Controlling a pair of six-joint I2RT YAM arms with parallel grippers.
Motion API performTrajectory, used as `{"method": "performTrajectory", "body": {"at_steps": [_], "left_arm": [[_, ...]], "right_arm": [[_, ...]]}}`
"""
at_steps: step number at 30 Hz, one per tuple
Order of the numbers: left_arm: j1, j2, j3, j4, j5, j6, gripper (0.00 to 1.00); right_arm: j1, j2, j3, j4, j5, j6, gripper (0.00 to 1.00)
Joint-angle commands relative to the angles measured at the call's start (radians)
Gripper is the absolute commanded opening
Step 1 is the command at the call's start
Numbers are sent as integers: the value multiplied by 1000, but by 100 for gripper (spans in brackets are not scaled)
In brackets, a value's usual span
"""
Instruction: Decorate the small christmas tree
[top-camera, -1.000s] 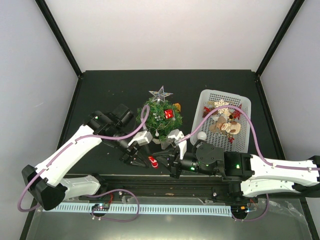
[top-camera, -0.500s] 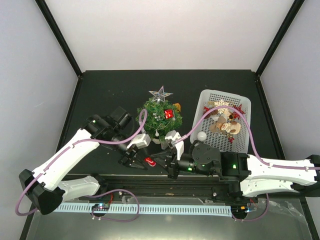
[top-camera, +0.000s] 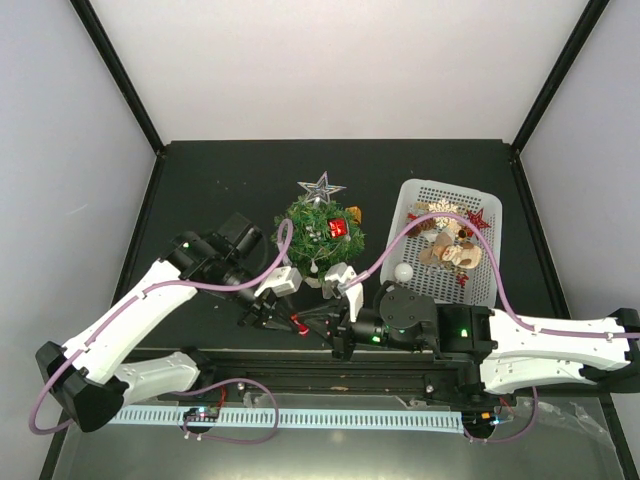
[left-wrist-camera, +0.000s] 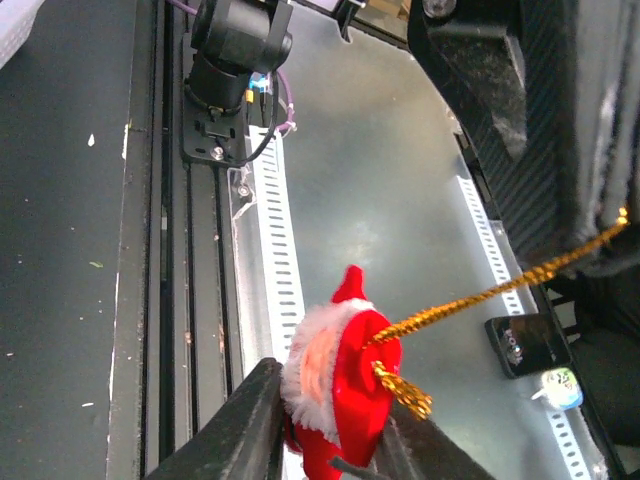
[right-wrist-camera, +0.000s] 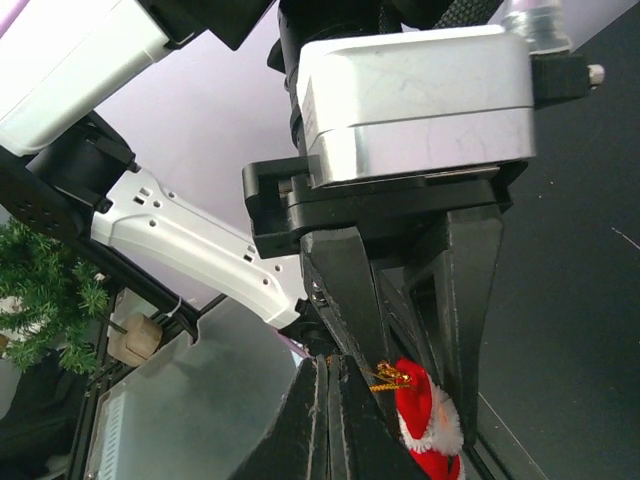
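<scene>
Both arms fold inward, tips meeting. The left gripper (left-wrist-camera: 325, 435) clamps a red ornament (left-wrist-camera: 340, 380); the right gripper (right-wrist-camera: 325, 400) pinches its gold cord (left-wrist-camera: 480, 298).

A black table (top-camera: 200, 180) sits boxed in by pale lilac walls (top-camera: 330, 60) with black corner posts (top-camera: 116, 72), evenly lit.

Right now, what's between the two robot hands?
A gold cord, from the Santa hat in the left gripper to the right gripper. Left wrist view shows it.
</scene>
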Motion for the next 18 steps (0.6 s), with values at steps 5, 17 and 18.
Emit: {"method": "performTrajectory", "body": {"at_steps": [5, 17, 18], "left_arm": [[7, -29, -7, 45, -58, -20, 15], [7, -32, 13, 69, -168, -51, 4], [5, -30, 13, 71, -173, -52, 3]], "right_arm": [[5, -27, -11, 40, 14, 13, 2], [5, -48, -102, 19, 80, 55, 10], [6, -47, -108, 18, 81, 57, 13]]}}
